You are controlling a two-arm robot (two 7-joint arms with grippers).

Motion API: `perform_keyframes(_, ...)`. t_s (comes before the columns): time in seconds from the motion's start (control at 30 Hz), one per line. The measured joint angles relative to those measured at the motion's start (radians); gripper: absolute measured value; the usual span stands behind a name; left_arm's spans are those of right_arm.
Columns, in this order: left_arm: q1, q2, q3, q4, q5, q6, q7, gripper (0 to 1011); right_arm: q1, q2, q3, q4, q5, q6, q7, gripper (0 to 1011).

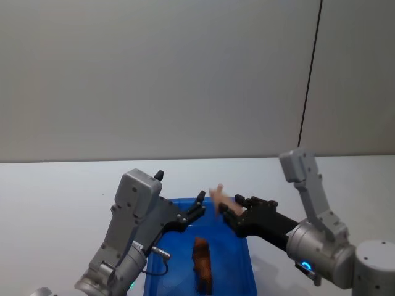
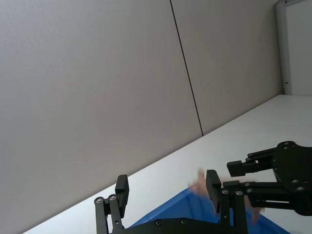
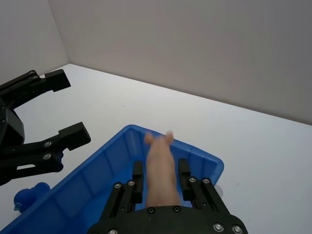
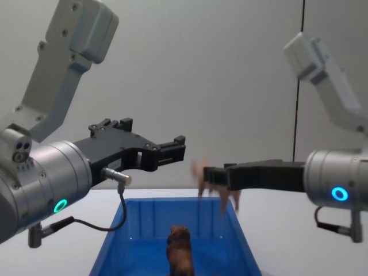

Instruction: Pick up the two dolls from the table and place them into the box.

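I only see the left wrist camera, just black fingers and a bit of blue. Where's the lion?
Observer: The lion is standing inside the blue box.
Child: What's the pink smudge by the other arm?
Observer: That's the pig, blurred, at the tip of the right gripper.
Child: Is it in the box yet?
Observer: No. In the chest view it's in the air above the box's far end, near the open left gripper.

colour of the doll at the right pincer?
Pale pink. The pig shows best in the right wrist view, above the blue box.
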Motion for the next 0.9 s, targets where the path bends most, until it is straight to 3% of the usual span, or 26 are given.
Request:
perform_keyframes(0.07, 0.000, 0.000, 0.000, 0.000, 0.000, 0.000, 0.000, 1002, 0.004, -0.003, -0.002, 0.008, -0.002, 0.000, 0.001, 437)
perform_keyframes(0.17, 0.000, 0.000, 0.000, 0.000, 0.000, 0.000, 0.000, 1002, 0.022, -0.016, -0.008, 0.042, -0.014, -0.002, 0.005, 561)
perform_keyframes(0.27, 0.000, 0.000, 0.000, 0.000, 0.000, 0.000, 0.000, 1002, 0.031, -0.022, -0.011, 0.061, -0.021, -0.007, 0.007, 623)
perform_keyframes(0.33, 0.000, 0.000, 0.000, 0.000, 0.000, 0.000, 0.000, 1001, 0.039, -0.027, -0.014, 0.077, -0.029, -0.015, 0.008, 738)
perform_keyframes(0.67, 0.000, 0.000, 0.000, 0.000, 0.000, 0.000, 0.000, 1001, 0.032, -0.011, -0.005, 0.072, -0.041, -0.059, 0.006, 998)
perform_keyframes(0.9, 0.000, 0.000, 0.000, 0.000, 0.000, 0.000, 0.000, 1002, -0.008, 0.032, 0.018, 0.022, -0.027, -0.084, 0.004, 1001)
